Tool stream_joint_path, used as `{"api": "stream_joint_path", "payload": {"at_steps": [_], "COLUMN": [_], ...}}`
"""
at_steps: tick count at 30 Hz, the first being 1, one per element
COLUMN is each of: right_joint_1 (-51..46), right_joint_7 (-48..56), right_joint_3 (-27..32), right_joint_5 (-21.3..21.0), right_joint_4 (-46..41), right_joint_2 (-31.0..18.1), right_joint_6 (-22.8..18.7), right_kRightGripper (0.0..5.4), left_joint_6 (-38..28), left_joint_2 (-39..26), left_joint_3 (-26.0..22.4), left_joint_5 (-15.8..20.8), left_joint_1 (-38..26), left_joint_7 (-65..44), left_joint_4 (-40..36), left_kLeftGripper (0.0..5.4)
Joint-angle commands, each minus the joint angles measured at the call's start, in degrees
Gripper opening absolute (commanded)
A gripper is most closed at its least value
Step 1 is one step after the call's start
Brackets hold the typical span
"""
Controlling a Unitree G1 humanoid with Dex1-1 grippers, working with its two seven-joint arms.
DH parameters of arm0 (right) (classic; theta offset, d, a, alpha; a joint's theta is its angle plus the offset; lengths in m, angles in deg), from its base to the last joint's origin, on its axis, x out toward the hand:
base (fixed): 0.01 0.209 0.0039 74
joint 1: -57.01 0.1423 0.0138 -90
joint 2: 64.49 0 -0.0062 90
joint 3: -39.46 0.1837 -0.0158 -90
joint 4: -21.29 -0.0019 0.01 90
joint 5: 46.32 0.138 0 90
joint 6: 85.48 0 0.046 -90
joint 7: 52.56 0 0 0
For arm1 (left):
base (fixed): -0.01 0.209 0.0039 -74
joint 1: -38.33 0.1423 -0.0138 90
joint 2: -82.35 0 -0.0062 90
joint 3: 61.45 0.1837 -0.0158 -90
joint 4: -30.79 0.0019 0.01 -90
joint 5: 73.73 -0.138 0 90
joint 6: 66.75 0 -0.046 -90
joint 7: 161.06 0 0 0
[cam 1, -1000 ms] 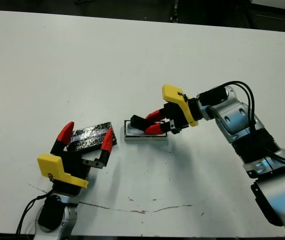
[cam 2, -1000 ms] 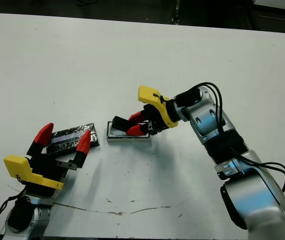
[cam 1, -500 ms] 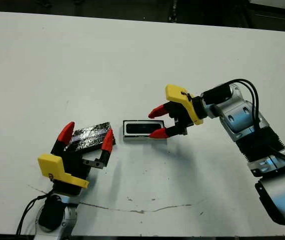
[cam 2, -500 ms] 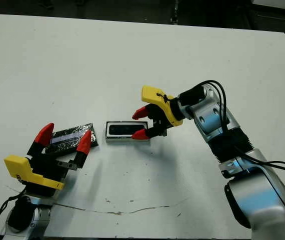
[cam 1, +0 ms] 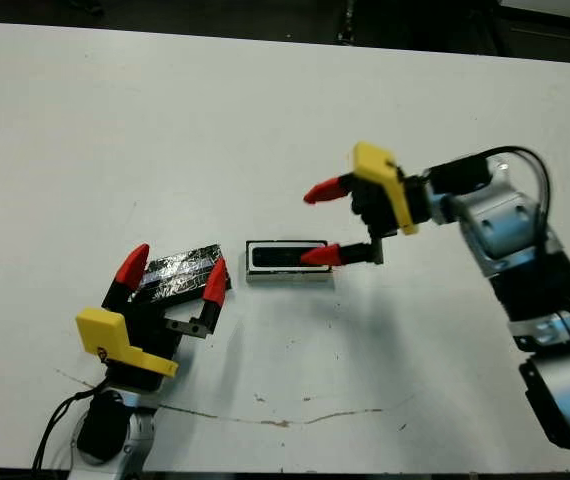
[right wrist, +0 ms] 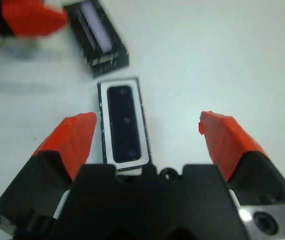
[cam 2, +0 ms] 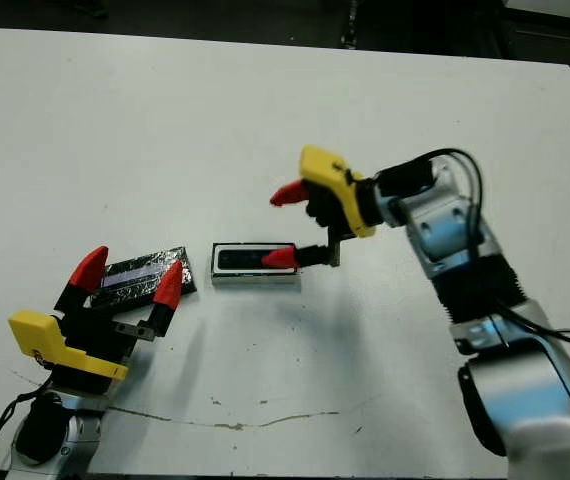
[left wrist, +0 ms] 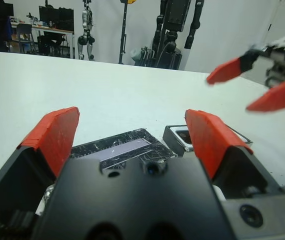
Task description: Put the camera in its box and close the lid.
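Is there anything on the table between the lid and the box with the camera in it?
No. The left eye view shows only a narrow strip of bare white table between the lid and the box; the left gripper's fingertip overlaps the lid's near corner.

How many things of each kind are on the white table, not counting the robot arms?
Camera: 1, lying inside the box
Box: 1, open
Lid: 1, flat on the table by the left gripper
Total: 3
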Motion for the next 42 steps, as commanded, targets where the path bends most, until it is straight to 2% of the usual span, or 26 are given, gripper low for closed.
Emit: {"api": "stream_joint_path", "payload": {"at_steps": [1,5,7,12,15,19,20,24,27,32,40,42], "right_joint_1": [-8.2,-22.2,-30.1,-46.4,-54.1,-60.9,-61.8,-63.6,-64.1,-64.0,-63.7,-63.7], "right_joint_7": [-6.4,-18.2,-23.3,-31.2,-33.1,-34.7,-34.9,-37.2,-38.8,-40.8,-42.2,-42.5], "right_joint_3": [8.8,18.1,22.1,27.3,28.3,27.0,26.6,25.1,23.6,22.2,21.0,20.8], "right_joint_5": [5.8,6.3,6.7,7.9,9.0,8.2,8.9,9.5,8.7,9.1,10.3,10.3], "right_joint_4": [-11.4,-26.5,-32.4,-39.8,-41.4,-37.9,-36.1,-30.7,-28.9,-29.3,-29.7,-29.7], "right_joint_2": [-1.9,-1.5,0.1,4.8,7.9,13.0,14.4,17.9,18.9,18.0,17.5,17.4], "right_joint_6": [-5.6,-3.3,-1.2,5.4,11.1,24.1,26.3,31.0,32.5,31.4,30.7,30.9], "right_kRightGripper": [5.38,5.38,5.16,4.48,4.01,3.36,3.24,2.59,2.12,1.31,0.05,0.00], "left_joint_6": [-0.9,-2.3,-2.8,-2.0,-0.3,2.3,3.1,6.2,10.2,15.4,22.8,23.6], "left_joint_2": [-0.2,-1.0,-1.8,-6.5,-9.8,-15.3,-17.2,-23.8,-29.3,-37.0,-46.0,-47.4], "left_joint_3": [-0.4,-1.2,-1.8,-3.3,-4.2,-5.8,-6.4,-8.8,-11.5,-14.5,-13.8,-12.6], "left_joint_5": [0.1,-0.2,-0.1,-0.3,-1.0,-0.6,0.0,1.3,3.7,9.7,12.5,12.7], "left_joint_1": [0.8,0.9,0.8,0.0,-0.9,-2.8,-3.5,-6.0,-8.5,-14.0,-21.5,-23.5], "left_joint_7": [-0.4,-0.9,-1.7,-5.6,-7.3,-11.2,-12.9,-18.1,-22.4,-30.5,-40.1,-43.1], "left_joint_4": [0.0,-0.7,-1.2,-3.5,-5.3,-7.4,-7.7,-8.8,-9.5,-7.6,-3.9,-1.6], "left_kLeftGripper": [5.40,5.40,5.40,5.40,5.40,5.40,5.40,5.40,5.40,5.40,5.40,5.40]}}
